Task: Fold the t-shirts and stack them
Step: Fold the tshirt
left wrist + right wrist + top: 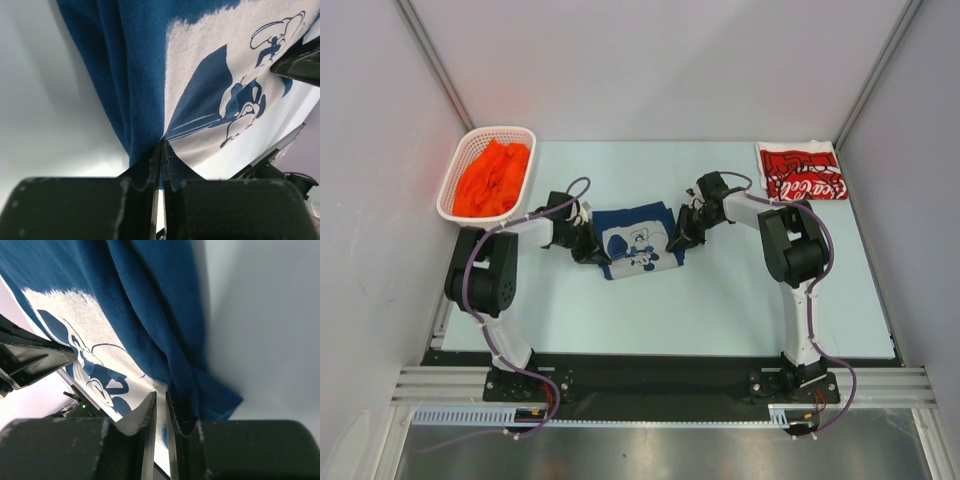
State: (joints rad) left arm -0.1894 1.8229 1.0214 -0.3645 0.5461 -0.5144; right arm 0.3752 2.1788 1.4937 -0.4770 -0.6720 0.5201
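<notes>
Dark navy blue cotton t-shirt with white print (pixel 638 240) lies mid-table on the pale table top (pixel 720 300), partly folded. Left gripper (pixel 592 248) is pinched closed on its left edge; right gripper (pixel 682 240) is pinched closed on its right edge. Red Coca-Cola t-shirt (pixel 802 170) lies folded at the far right corner. Bright orange t-shirt (pixel 492 178) sits crumpled in the white plastic lattice basket (pixel 502 130), far left.

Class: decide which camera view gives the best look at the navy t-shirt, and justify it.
Top external: the whole navy t-shirt shows, between the left gripper and right gripper. The wrist views show only close-up cloth and print at their jaws.
</notes>
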